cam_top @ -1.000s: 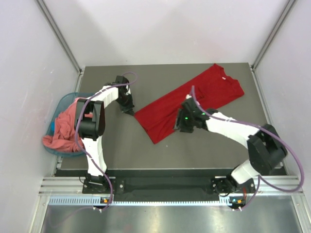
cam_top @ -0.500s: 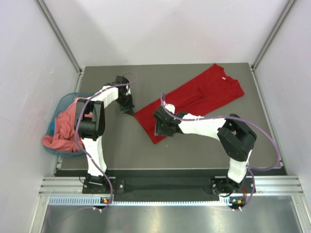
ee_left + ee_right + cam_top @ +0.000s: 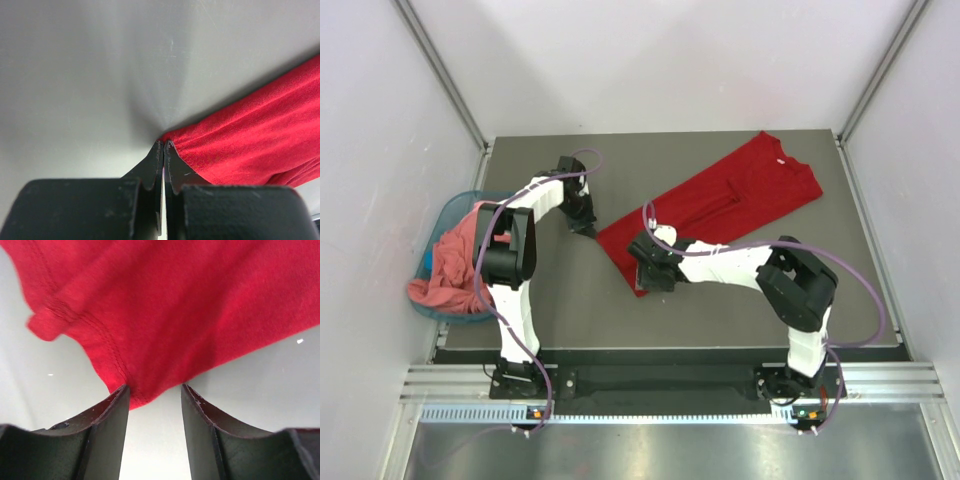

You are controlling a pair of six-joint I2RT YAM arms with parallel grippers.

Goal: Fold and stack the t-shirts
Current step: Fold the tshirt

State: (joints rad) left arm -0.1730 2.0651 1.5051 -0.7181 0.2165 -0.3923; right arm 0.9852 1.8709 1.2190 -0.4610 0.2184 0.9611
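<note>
The deep red t-shirt (image 3: 720, 205) lies folded lengthwise, slanting from the table's middle to the back right, its white neck label (image 3: 778, 160) at the far end. My left gripper (image 3: 586, 229) is shut, its tips pinched at the hem's left corner (image 3: 175, 137). My right gripper (image 3: 646, 281) is open at the hem's near corner; red cloth (image 3: 165, 315) reaches down between its fingertips (image 3: 122, 390), low over the table. The salmon-pink t-shirt (image 3: 450, 270) is heaped in the basket on the left.
The teal plastic basket (image 3: 446, 213) stands off the table's left edge. Grey table surface (image 3: 570, 310) lies in front of the red shirt. White walls and metal posts close in the back and sides.
My right arm has swung left along the red shirt, from its middle to the near corner of the hem. The left arm and the shirt have stayed put.
</note>
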